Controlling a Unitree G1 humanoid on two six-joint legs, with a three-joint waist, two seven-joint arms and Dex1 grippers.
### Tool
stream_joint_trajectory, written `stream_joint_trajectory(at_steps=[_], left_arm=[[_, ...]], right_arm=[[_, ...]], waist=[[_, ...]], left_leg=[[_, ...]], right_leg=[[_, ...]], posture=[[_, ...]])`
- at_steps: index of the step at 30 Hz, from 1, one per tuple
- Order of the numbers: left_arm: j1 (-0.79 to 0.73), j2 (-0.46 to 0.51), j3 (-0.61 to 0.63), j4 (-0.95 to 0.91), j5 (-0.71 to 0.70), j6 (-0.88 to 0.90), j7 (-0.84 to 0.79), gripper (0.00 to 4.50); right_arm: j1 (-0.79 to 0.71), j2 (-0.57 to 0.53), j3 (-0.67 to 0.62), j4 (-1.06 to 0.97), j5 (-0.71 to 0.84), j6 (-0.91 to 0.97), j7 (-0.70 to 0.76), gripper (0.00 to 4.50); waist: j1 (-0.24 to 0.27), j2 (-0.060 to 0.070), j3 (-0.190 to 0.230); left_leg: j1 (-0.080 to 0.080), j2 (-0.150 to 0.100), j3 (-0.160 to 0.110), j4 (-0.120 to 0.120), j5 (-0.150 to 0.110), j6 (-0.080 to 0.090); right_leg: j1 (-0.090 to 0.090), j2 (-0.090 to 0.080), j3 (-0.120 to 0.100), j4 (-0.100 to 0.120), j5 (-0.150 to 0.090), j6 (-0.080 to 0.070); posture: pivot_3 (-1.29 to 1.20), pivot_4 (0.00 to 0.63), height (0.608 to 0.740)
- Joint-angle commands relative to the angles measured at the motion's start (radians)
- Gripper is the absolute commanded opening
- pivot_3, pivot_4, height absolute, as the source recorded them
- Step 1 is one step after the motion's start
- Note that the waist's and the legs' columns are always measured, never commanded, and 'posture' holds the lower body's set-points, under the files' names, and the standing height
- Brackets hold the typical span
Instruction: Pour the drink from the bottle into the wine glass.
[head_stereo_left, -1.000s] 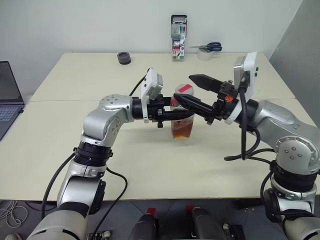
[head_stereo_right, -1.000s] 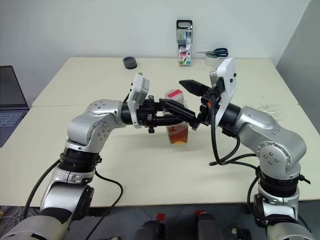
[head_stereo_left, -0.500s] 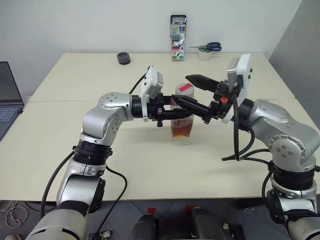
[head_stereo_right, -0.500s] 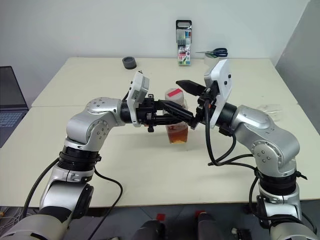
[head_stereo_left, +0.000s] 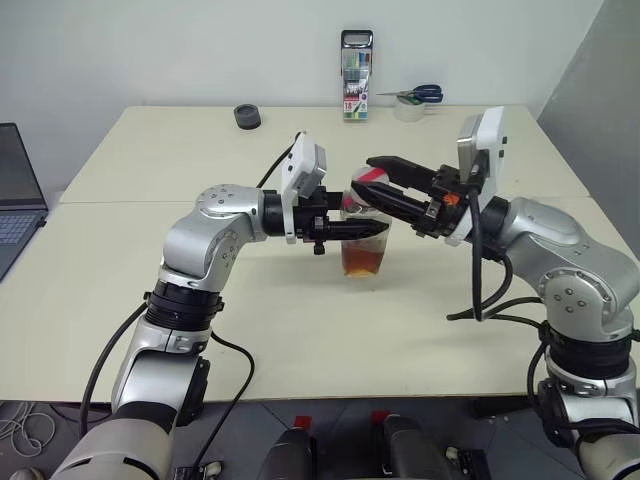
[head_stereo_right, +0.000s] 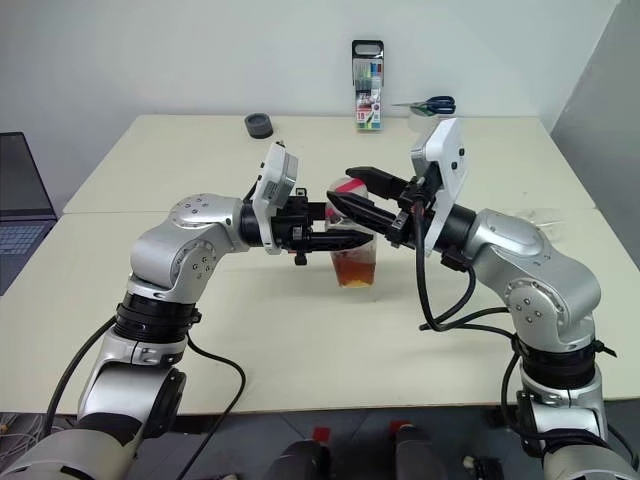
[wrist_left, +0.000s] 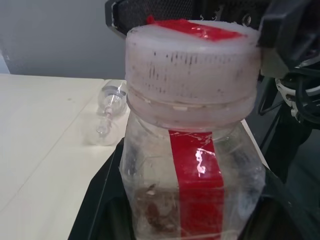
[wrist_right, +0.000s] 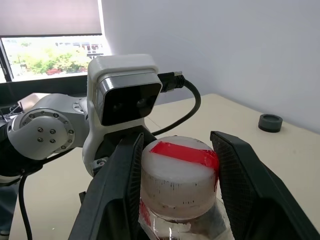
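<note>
The bottle (head_stereo_left: 364, 240) is held upright a little above mid table, a clear plastic one with a red band (wrist_left: 197, 185), and the reddish-brown drink (head_stereo_left: 363, 262) fills its lower part. My left gripper (head_stereo_left: 374, 229) reaches in from the left and is shut around the bottle's body. My right gripper (head_stereo_left: 362, 178) comes in from the right at cap height. Its two fingers (wrist_right: 125, 185) press on either side of the white cap (wrist_right: 177, 172), which has red tape on top. The wine glass (wrist_left: 107, 117) seems to lie on its side on the table to the right, beyond my right arm (head_stereo_right: 543, 215).
A laptop (head_stereo_left: 15, 190) sits at the table's left edge. Along the far edge are a small black round thing (head_stereo_left: 247, 116), a box of markers (head_stereo_left: 356, 75) and scissors on a tape roll (head_stereo_left: 413, 98). Bare tabletop lies in front of the bottle.
My right gripper's fingers have closed from wide open onto the bottle's cap. The left gripper and the bottle have stayed in place.
</note>
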Motion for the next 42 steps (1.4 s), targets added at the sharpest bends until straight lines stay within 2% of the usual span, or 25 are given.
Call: stream_joint_trajectory(at_steps=[1,5,12,16,20,25,30,34,42], left_arm=[[-0.017,0.010,0.015,-0.054,-0.028,0.007,-0.014,1.81],[-0.035,0.006,0.008,-0.053,-0.032,0.017,-0.031,1.81],[-0.031,0.004,0.008,-0.077,-0.042,0.037,-0.028,1.81],[-0.036,0.003,0.012,-0.066,-0.039,0.032,-0.027,1.81],[-0.029,-0.001,0.017,-0.066,-0.034,0.022,-0.019,1.81],[-0.017,-0.004,0.020,-0.059,-0.033,0.011,-0.015,1.81],[-0.030,-0.014,0.017,-0.036,-0.027,0.002,-0.016,1.81],[-0.045,-0.025,0.010,-0.019,-0.021,-0.009,-0.020,1.81],[-0.053,-0.025,0.007,-0.010,-0.019,-0.012,-0.025,1.81]], right_arm=[[-0.034,-0.059,0.006,0.019,0.076,0.025,0.156,1.79],[-0.132,-0.134,0.073,0.197,0.046,-0.005,0.406,1.79],[-0.265,-0.094,0.138,0.455,-0.087,-0.128,0.559,1.79],[-0.250,-0.116,0.104,0.451,-0.087,-0.099,0.566,3.16],[-0.183,-0.145,0.007,0.360,-0.031,0.004,0.455,4.45],[-0.068,-0.147,-0.115,0.135,0.093,0.140,0.273,4.45],[-0.037,-0.090,-0.151,-0.003,0.146,0.184,0.078,4.45],[-0.030,-0.039,-0.106,-0.054,0.072,0.130,-0.033,4.45],[-0.047,-0.024,-0.037,-0.043,-0.024,0.058,-0.071,4.45]], waist=[[0.000,0.000,0.000],[-0.001,0.000,0.000],[-0.006,0.000,0.000],[0.000,0.000,0.000],[0.004,0.000,0.000],[0.005,0.000,0.000],[-0.002,0.000,0.000],[0.000,0.000,0.000],[0.000,0.000,0.000]], left_leg=[[0.000,0.000,0.000,0.000,0.000,0.000],[0.001,0.000,0.001,0.000,0.000,0.000],[0.006,0.001,0.003,-0.001,0.000,0.001],[0.005,0.000,0.002,-0.001,0.000,0.000],[0.003,0.000,0.001,0.000,0.000,0.000],[0.000,0.000,0.000,0.000,0.000,0.000],[0.001,0.001,0.001,0.000,0.000,0.000],[0.001,0.001,0.000,0.000,0.000,0.000],[0.001,0.000,0.001,0.000,0.000,0.000]], right_leg=[[0.000,0.000,0.000,0.000,0.000,0.000],[0.001,0.002,0.000,0.000,0.000,0.000],[0.004,0.002,0.001,0.000,0.000,0.000],[0.003,0.000,0.001,-0.001,0.000,0.000],[0.003,-0.002,0.001,-0.001,0.000,0.000],[0.000,-0.002,0.001,-0.001,0.000,0.000],[0.000,-0.002,0.001,0.000,0.000,0.000],[0.001,-0.001,0.001,0.000,0.000,0.000],[0.001,-0.001,0.000,0.000,0.000,0.000]], posture=[[0.00,0.150,0.740],[0.00,0.150,0.740],[0.00,0.150,0.740],[0.00,0.150,0.740],[0.00,0.150,0.740],[0.00,0.150,0.740],[0.00,0.150,0.740],[0.00,0.150,0.740],[0.00,0.150,0.740]])
